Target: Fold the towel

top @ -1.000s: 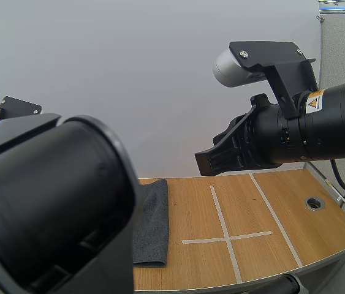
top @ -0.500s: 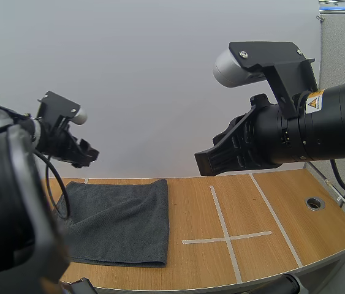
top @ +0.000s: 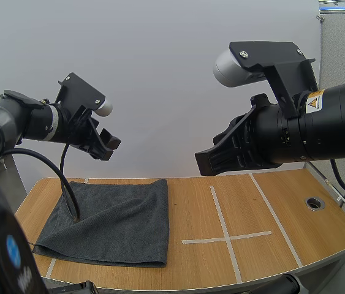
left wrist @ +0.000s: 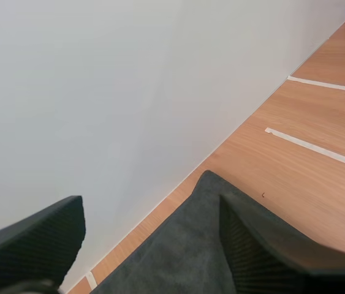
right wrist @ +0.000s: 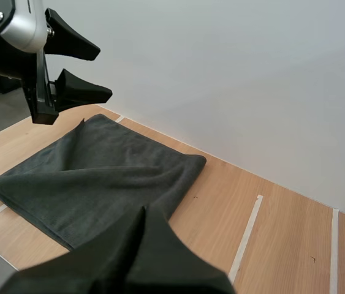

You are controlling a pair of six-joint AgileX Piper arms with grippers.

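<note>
Left tool [top: 109, 149], fingers apart, now farther right above the towel [top: 120, 223]; right tool [top: 212, 161] closed, unmoved.

Dark towel [top: 114, 223] on wooden table [top: 295, 226]

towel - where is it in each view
High view: towel on the table's left half, below the left gripper.
Left wrist view: beneath that gripper's open fingers.
Right wrist view: beyond the right gripper, under the left one.
Shared landmark: white tape lines beside it.
</note>
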